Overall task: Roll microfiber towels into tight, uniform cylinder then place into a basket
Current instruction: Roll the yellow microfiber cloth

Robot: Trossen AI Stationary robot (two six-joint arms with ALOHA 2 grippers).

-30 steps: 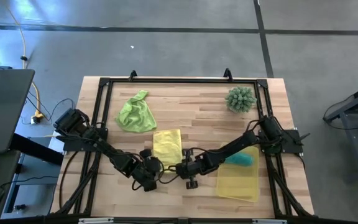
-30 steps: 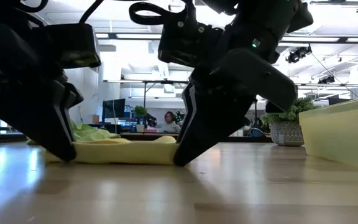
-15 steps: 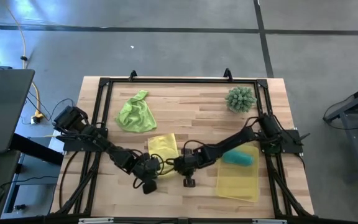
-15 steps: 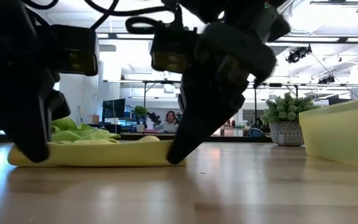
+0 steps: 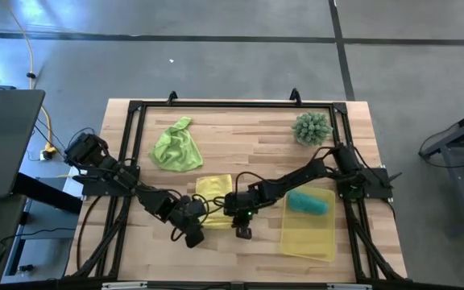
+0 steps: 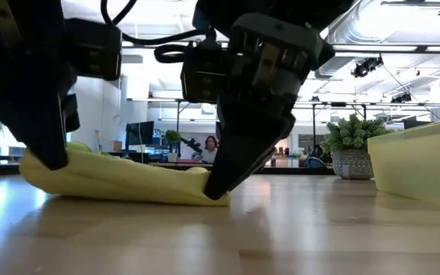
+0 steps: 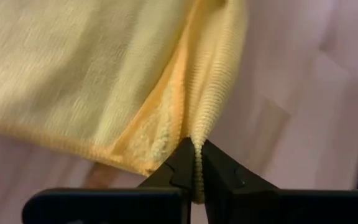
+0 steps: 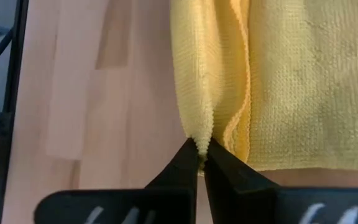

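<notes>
Spanning most of the high view, the wooden table (image 5: 256,153) carries a black frame around its edge and both dark arms reaching inward from its sides. Next in size is the basket (image 5: 308,235), a translucent yellow tray lying at the table's near right, with the teal towel (image 5: 308,203) rolled up inside it at its far end. The lime green towel (image 5: 176,148) lies crumpled and loose at the far left of the table, close to the yellow towel's far edge. The yellow towel (image 5: 213,188) sits near the middle toward the near edge, between the two grippers; in the low view it is a flattened, partly folded band (image 6: 121,182) resting on the wood, lifted a little at its left end. The spiky green plant (image 5: 312,128) stands at the far right corner in a small pot.

The left gripper (image 7: 194,173) is down at the towel's near left corner, its fingers pinched tight on a fold of the yellow fabric. The right gripper (image 8: 200,157) is at the near right corner, fingers likewise closed narrowly on a ridge of the same cloth. A person (image 6: 210,146) shows small in the room beyond.
</notes>
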